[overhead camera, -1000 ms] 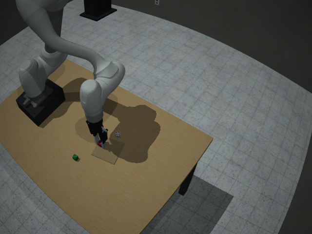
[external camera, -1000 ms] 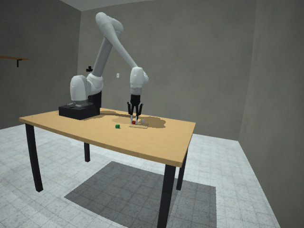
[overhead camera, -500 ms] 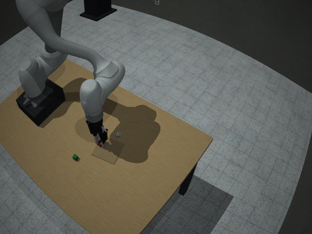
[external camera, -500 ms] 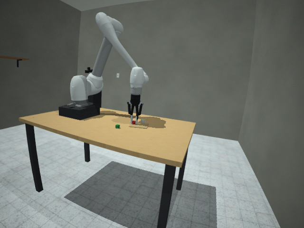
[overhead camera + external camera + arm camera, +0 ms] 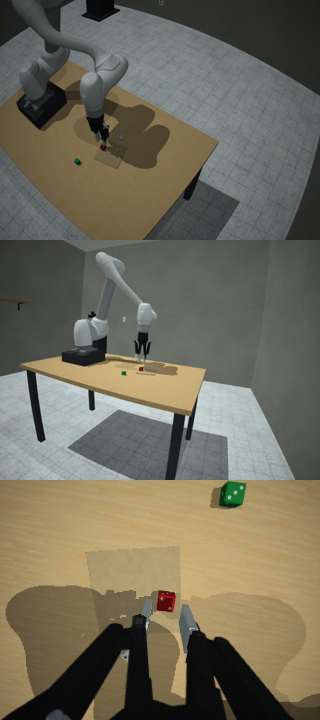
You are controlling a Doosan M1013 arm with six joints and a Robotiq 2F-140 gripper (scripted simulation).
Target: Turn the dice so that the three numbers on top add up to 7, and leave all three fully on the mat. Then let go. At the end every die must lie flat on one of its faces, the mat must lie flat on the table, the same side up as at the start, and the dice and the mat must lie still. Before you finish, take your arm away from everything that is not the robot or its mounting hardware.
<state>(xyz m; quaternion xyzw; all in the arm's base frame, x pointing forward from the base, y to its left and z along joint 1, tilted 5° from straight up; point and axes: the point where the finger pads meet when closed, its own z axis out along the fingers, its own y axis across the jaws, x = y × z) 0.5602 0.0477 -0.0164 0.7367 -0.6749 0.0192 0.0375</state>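
Observation:
The red die (image 5: 103,147) (image 5: 140,368) (image 5: 166,601) sits on the thin tan mat (image 5: 109,160) (image 5: 147,373) (image 5: 130,567), near one side edge. Its large face in the wrist view shows two pips. My gripper (image 5: 101,143) (image 5: 141,362) is partly open and empty, pointing down, with its fingertips above the red die. The green die (image 5: 77,161) (image 5: 123,373) (image 5: 233,494) lies on the table off the mat, with three pips on its upper face. The white die (image 5: 120,138) (image 5: 150,367) (image 5: 125,655) is off the mat, mostly hidden by a finger in the wrist view; its top number is unclear.
The wooden table (image 5: 155,180) (image 5: 103,379) carries the arm's black base (image 5: 41,108) (image 5: 83,357) at one end. The arm's shadow falls over part of the mat and around the white die.

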